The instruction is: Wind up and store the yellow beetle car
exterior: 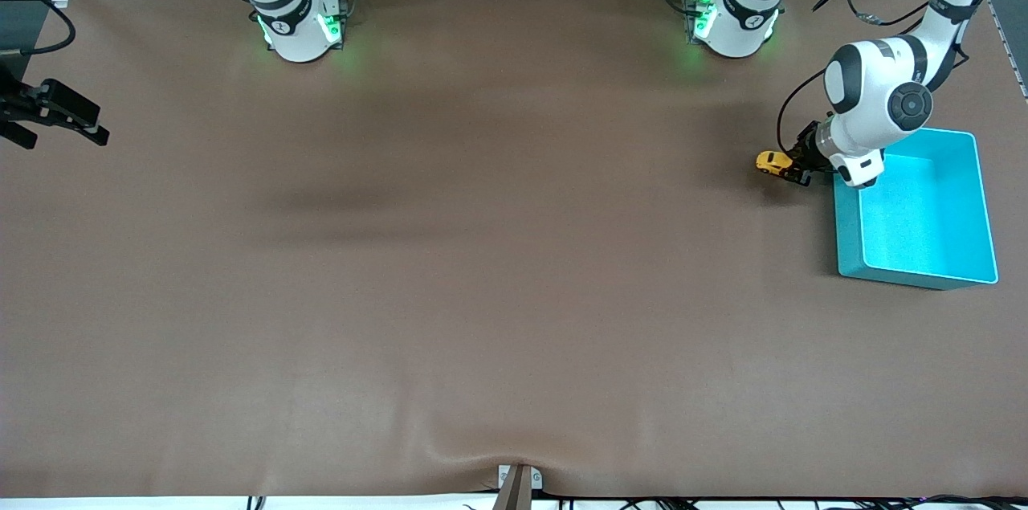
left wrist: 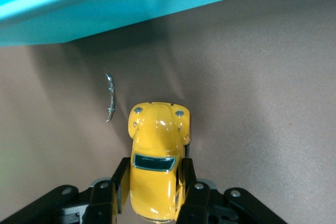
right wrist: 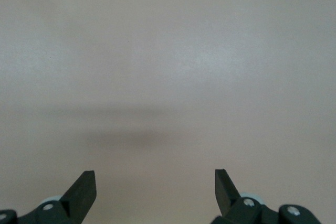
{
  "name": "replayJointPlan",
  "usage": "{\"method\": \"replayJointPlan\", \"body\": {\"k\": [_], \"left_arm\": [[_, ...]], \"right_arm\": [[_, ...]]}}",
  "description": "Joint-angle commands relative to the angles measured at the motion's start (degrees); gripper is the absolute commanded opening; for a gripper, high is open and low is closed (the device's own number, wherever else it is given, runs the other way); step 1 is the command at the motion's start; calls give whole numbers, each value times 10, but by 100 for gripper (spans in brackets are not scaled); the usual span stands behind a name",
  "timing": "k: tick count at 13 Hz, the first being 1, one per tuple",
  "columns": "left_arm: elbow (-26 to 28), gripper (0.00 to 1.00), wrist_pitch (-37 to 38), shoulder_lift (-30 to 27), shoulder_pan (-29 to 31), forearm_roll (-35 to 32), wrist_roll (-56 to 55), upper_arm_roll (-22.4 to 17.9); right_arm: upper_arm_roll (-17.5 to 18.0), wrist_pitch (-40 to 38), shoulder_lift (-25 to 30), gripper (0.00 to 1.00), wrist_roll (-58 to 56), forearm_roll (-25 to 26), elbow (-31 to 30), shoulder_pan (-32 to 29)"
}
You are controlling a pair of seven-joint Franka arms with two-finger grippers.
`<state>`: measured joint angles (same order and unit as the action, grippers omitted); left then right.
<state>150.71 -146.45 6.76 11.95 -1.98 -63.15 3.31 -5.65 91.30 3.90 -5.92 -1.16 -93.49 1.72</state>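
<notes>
The yellow beetle car is tiny, with dark windows, and sits low at the table beside the turquoise bin, toward the left arm's end. My left gripper is shut on its rear half. In the left wrist view the two black fingers press on both sides of the car, whose nose points toward the bin's wall. My right gripper is open and empty over bare brown table; that arm waits.
A small curved metal piece lies on the mat between the car and the bin. The bin holds nothing. My black right gripper juts over the table's edge at the right arm's end.
</notes>
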Motion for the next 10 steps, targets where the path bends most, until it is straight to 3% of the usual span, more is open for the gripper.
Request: {"method": "replayJointPlan", "body": {"k": [1, 3, 6, 10], "left_arm": [[-12, 16, -2, -12, -3, -7, -12, 4], [-47, 13, 62, -31, -3, -7, -10, 6], [-154, 10, 228, -47, -13, -7, -8, 6], [-269, 10, 365, -50, -8, -6, 47, 6]], "right_arm": [[-9, 1, 8, 100, 7, -6, -9, 22], [-9, 0, 8, 100, 7, -6, -9, 28], [-9, -1, 8, 100, 7, -3, -13, 43], [-9, -10, 6, 100, 21, 2, -12, 57]]}}
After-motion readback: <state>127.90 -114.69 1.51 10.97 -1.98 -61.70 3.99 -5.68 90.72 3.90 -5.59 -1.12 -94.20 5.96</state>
